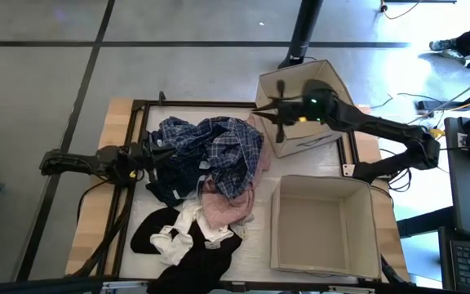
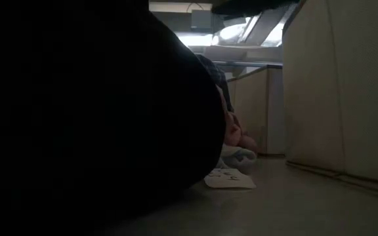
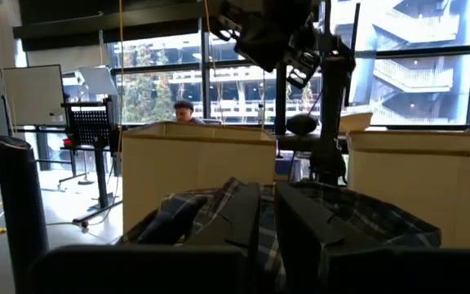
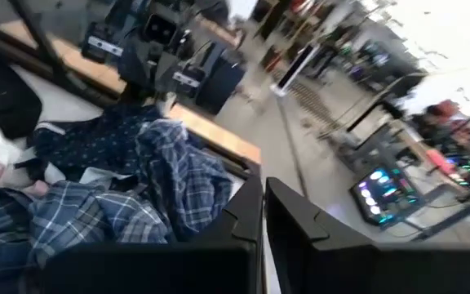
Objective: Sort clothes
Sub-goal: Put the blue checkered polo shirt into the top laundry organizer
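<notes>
The clothes [image 1: 210, 175] lie heaped; the left pincer [image 1: 155, 153], closed, hovers above the clothes and should reopen before grasping; the right pincer [image 1: 272, 108] hovers closed.

plaid shirt [image 1: 233, 153]: showing as soft woven cloth, crumpled, matt, blue and white checks
navy piece [image 1: 170, 189]: looking like thin dark cloth, matt, at the left of the pile
pink garment [image 1: 225, 209]: appearing as soft, slightly fuzzy fabric
white pieces [image 1: 174, 241]: looking like knitted cloth, matt
black garment [image 1: 202, 260]: lying as dull, limp fabric
boxes [image 1: 325, 261]: showing plain tan woven fabric, matt walls
surface [image 1: 119, 118]: showing pale raw-looking wood at its edges, a white sheet in the middle
left hand [image 3: 268, 214]: looking like dark matt plastic, smooth-faced fingers
</notes>
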